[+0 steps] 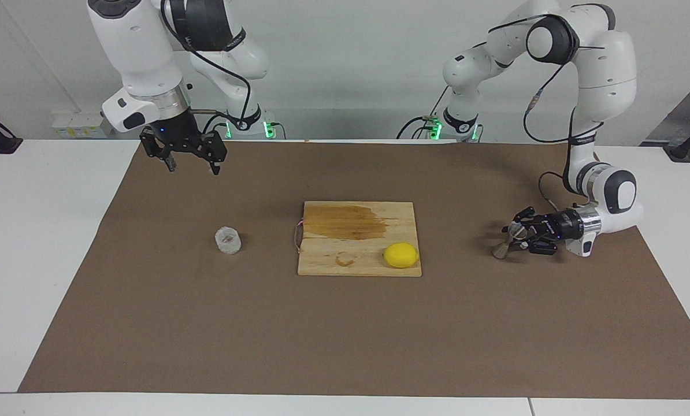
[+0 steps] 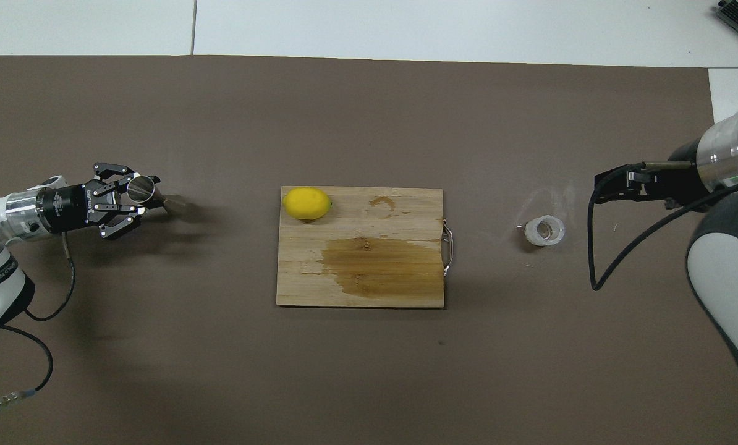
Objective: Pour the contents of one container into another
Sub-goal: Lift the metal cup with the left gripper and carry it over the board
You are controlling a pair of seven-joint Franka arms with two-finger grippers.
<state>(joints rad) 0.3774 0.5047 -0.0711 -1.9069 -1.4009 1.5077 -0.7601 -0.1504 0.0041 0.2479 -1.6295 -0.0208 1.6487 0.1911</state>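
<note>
Your left gripper is clamped tight around the waist of the metal jigger, holding it tilted just above the brown mat at the left arm's end of the table, with the forearm lying low and nearly level. Your right gripper hangs wide open and empty, pointing straight down, raised over the mat. The clear cup stands upright on the mat, between the right arm's end and the cutting board.
</note>
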